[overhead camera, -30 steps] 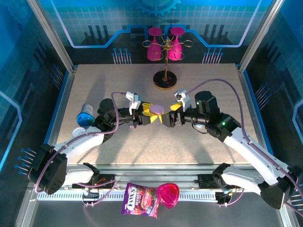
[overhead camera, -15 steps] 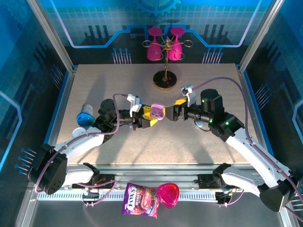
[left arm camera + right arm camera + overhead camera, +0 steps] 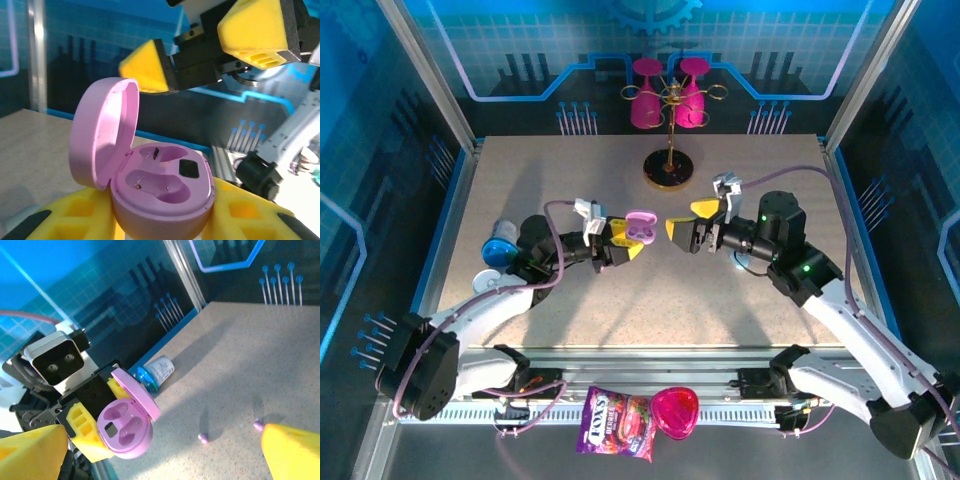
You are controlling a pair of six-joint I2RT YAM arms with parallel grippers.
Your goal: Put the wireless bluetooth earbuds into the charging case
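Note:
The lilac charging case (image 3: 640, 228) hangs above the table's middle with its lid up. My left gripper (image 3: 625, 243) is shut on its base. In the left wrist view the case (image 3: 162, 197) sits between my yellow fingers (image 3: 75, 217), lid (image 3: 102, 135) tilted back, both wells empty. My right gripper (image 3: 688, 222) stands open just right of the case, apart from it. The right wrist view has the case (image 3: 125, 429) ahead of the right gripper (image 3: 162, 450), and two lilac earbuds (image 3: 203, 438) (image 3: 257, 425) lie on the table.
A blue-capped bottle (image 3: 501, 248) lies at the table's left. A gold rack with pink glasses (image 3: 670, 100) stands at the back centre on a dark base (image 3: 669, 172). A candy bag (image 3: 617, 423) and a pink heart-shaped box (image 3: 675, 412) rest on the front rail.
The case's lid has swung open. My right gripper opened a little wider and drew back to the right. My left gripper kept the case and shifted slightly back and left.

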